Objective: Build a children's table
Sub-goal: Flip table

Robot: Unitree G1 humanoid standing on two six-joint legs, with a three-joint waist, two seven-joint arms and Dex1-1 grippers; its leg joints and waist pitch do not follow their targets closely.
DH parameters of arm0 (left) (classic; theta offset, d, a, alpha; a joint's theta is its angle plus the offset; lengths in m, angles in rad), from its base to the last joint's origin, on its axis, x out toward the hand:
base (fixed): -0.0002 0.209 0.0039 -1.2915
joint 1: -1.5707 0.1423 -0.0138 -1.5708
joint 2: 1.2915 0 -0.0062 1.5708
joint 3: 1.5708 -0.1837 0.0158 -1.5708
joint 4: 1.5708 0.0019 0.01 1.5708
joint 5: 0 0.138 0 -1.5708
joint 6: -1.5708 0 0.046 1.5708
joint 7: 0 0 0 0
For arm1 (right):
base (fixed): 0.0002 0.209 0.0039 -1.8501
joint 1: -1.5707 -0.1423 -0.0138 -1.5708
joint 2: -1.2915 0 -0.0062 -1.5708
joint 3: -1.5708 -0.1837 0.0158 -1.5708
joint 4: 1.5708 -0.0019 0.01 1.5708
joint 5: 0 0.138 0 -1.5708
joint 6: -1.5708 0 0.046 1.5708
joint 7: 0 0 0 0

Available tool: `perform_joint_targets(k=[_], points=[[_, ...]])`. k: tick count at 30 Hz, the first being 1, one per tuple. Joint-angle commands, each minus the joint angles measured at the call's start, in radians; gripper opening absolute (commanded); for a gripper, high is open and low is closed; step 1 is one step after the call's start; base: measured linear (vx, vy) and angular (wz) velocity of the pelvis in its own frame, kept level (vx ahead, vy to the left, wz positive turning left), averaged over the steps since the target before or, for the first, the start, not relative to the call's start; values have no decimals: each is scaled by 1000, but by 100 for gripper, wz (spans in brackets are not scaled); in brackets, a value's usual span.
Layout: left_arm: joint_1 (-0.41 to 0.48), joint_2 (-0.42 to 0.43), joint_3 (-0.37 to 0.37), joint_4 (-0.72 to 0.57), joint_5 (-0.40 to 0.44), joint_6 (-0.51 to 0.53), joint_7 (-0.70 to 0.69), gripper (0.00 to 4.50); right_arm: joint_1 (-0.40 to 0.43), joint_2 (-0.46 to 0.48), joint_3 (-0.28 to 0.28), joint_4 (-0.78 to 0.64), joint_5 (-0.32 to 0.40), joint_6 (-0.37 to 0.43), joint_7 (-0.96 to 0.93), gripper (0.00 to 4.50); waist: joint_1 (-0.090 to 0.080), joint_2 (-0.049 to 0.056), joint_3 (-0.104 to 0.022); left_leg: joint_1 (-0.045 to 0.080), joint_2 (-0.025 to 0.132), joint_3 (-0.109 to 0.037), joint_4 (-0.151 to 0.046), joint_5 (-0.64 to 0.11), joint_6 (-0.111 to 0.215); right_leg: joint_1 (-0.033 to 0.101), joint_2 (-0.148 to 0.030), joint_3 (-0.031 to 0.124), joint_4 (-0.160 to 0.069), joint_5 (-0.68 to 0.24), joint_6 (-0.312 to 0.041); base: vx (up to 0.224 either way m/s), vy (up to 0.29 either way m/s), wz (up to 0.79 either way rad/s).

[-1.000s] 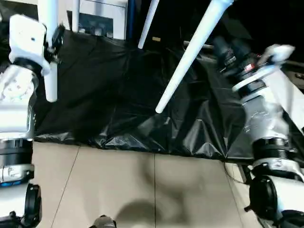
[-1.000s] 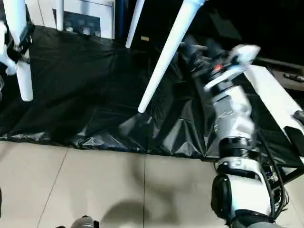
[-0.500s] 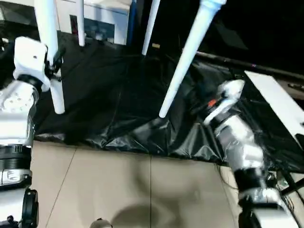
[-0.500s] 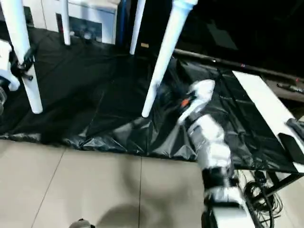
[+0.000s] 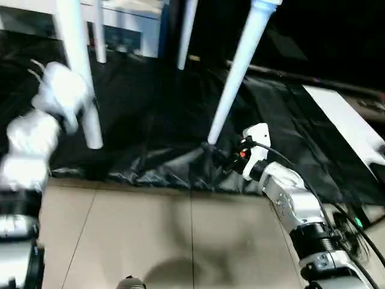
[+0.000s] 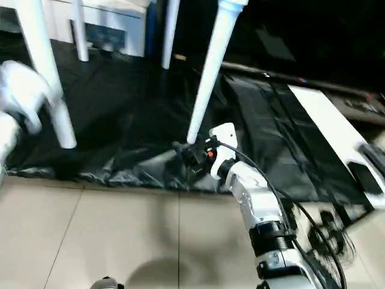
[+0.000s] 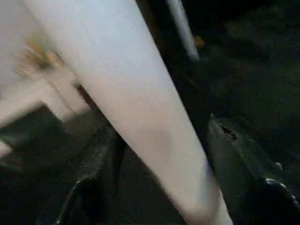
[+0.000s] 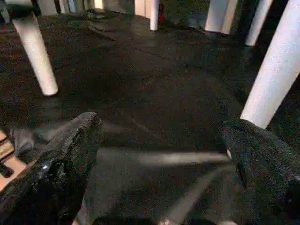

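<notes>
**Sam:** Black sheet (image 5: 150, 120) all over the worktop. Where is the table?

**Me:** I see four white legs standing up on the sheet. Two are at the back, near the white cabinet (image 5: 129, 27). Two are at the front, close to me. Their tops run off the top of my head view.

**Sam:** What are your hands doing?

**Me:** My left gripper (image 7: 161, 154) is opening around the left front leg (image 5: 81, 78), a bit above its foot. A black finger sits on each side of the tube. My right gripper (image 5: 218, 158) is spread wide and holds nothing. It is down low, just beside the foot of the right front leg (image 5: 234, 78).

**Sam:** So what is the job now?

**Me:** I think I need to grab that right leg, so I can hold the table steady.

**Sam:** How do you do it well?

**Me:** I slide the wide fingers in so the tube sits right between them. Then I close slowly. The leg leans, so I tilt my wrist to match it. My left hand is opening and moving. If I bump the foot, the leg could slip on the crinkly sheet
</notes>
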Motion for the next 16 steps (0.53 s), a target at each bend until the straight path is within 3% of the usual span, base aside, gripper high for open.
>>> perform_joint_targets(k=[1, 2, 3, 4, 5, 6, 7, 8, 9, 10, 11, 12, 13, 14, 15, 16], points=[[43, -1, 7, -89, -15, 1, -9, 331, 32, -30, -7, -62, -3, 20, -17, 450, 24, 59, -45, 8, 37, 44, -209, -875, -188, 30, 7, 7, 38, -277, -102, -87, -11, 9], [95, 1, 31, -161, -41, 11, -11, 331, 54, -29, -11, -95, 3, 22, -21, 450, 10, 21, -54, 88, 16, 30, -88, -736, -177, -47, -60, 40, -88, -508, -79, -40, -71, 17], [95, 1, 31, -161, -41, 11, -11, 331, 54, -29, -11, -95, 3, 22, -21, 450, 0, 1, -31, 174, 1, -16, 112, -510, -74, -112, -172, 62, -240, -838, -31, 0, 0, 0], [134, -3, 46, -215, -70, 31, -22, 331, 69, -28, -14, -119, 6, 26, -24, 450, -15, 0, -20, 117, -4, -43, 112, -342, -43, -57, -188, 65, -218, -883, -25, 0, 0, 0], [137, -3, 47, -220, -73, 33, -23, 331, 71, -28, -14, -121, 7, 27, -24, 450, -6, 20, -16, 73, 4, -62, 80, -268, -41, 3, -184, 48, -190, -868, -30, -12, 70, -40], [219, -22, 75, -333, -112, 67, -14, 331, 104, -27, -13, -165, 8, 35, -30, 450, -4, 62, -20, 59, 38, -64, -37, -496, -96, 31, -80, -27, -127, -668, -13, -6, 61, -24], [286, -46, 95, -427, -139, 98, 4, 331, 133, -26, -12, -200, 6, 40, -39, 450, -19, 93, -32, 41, 84, -78, -123, -855, -139, 63, -23, -48, -7, -241, -70, -6, 61, -24], [371, -88, 117, -541, -155, 119, 48, 331, 171, -24, -9, -239, -1, 41, -53, 450, 21, 106, -10, -15, 77, -36, -177, -1016, -121, 82, 6, -62, 87, 15, -102, -96, 19, 2], [426, -128, 124, -612, -165, 142, 82, 331, 197, -22, -8, -260, -6, 40, -66, 450, 27, 97, 3, -28, 74, -14, -203, -1051, -115, 83, 17, -55, 115, -6, -96, -66, -19, 2], [454, -155, 122, -647, -168, 167, 105, 331, 211, -19, -9, -268, -10, 39, -76, 450, 26, 12, -33, 42, 47, 0, -112, -780, -134, 52, -46, 51, 52, -507, -20, -66, -19, 2], [483, -182, 109, -679, -158, 191, 129, 331, 226, -15, -14, -274, -15, 45, -97, 450, 29, -4, -26, 104, 31, -26, 14, -593, -117, -40, -129, 72, -90, -783, -37, 21, -107, -1], [511, -210, 95, -709, -134, 213, 152, 331, 240, -11, -18, -280, -21, 55, -118, 450, 24, 4, -21, 65, 12, -58, 91, -207, -23, -8, -181, 118, -149, -907, -48, 20, -108, -8], [528, -228, 83, -726, -108, 225, 170, 331, 249, -8, -21, -283, -23, 61, -130, 450, 36, 14, -23, 41, 20, -57, 65, -121, -18, 26, -167, 112, -139, -847, -58, 20, -108, -8], [541, -240, 73, -737, -87, 233, 183, 331, 256, -7, -23, -285, -25, 66, -138, 450, 47, 37, -23, 40, 37, -47, -11, -169, -61, 23, -95, 63, -101, -656, -73, -2, -56, -3], [565, -258, 58, -743, -66, 219, 201, 331, 272, -3, -23, -294, -35, 77, -160, 450, 34, 48, -30, 59, 51, -44, -40, -346, -96, 6, -60, 54, -74, -494, -81, 0, 0, 0], [578, -282, 56, -736, -66, 200, 225, 331, 285, 1, -22, -300, -44, 79, -177, 450, 33, 55, -28, 62, 53, -41, -50, -405, -110, 6, -52, 54, -75, -450, -84, 0, 0, 0]])
